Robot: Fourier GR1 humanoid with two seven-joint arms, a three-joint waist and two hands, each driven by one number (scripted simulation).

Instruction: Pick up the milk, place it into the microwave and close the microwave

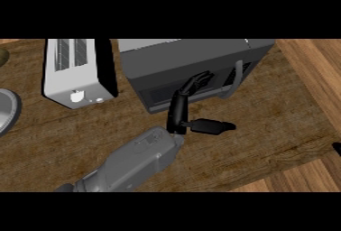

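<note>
Microwave sits at 12 o'clock on the surface, toaster at 10. Left robot hand is open, fingers up against the microwave's front, thumb toward 3. Can't see the milk. Right robot hand barely peeks in at 3, can't tell its state.

Boxy grey forearm with faint panel seams, narrow black hand, slender black fingers, thicker glossy thumb
</note>
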